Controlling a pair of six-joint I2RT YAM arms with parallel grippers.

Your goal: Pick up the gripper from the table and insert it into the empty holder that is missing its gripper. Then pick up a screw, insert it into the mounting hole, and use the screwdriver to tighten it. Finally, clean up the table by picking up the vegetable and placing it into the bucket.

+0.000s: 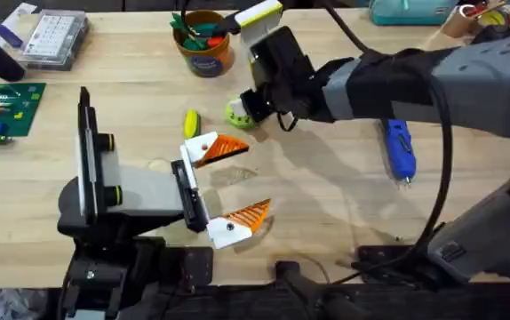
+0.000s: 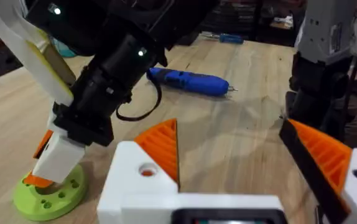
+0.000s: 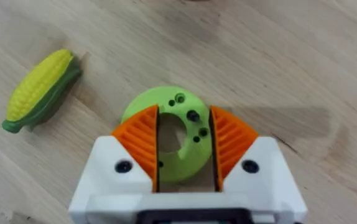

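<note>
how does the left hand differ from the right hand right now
The left hand is wide open over bare table, holding nothing; the right hand has its orange pads on either side of the lime-green ring, not yet closed on it. The left hand lies level and low, while the right hand points down at the table. The right hand sits beside the vegetable; the left is farther from it. Both have white fingers with orange ribbed pads.

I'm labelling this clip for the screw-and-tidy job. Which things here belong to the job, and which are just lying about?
Job in hand:
screwdriver
vegetable
bucket
green ring, probably, since the right gripper is at it

Lying about:
clear box
circuit board
</note>
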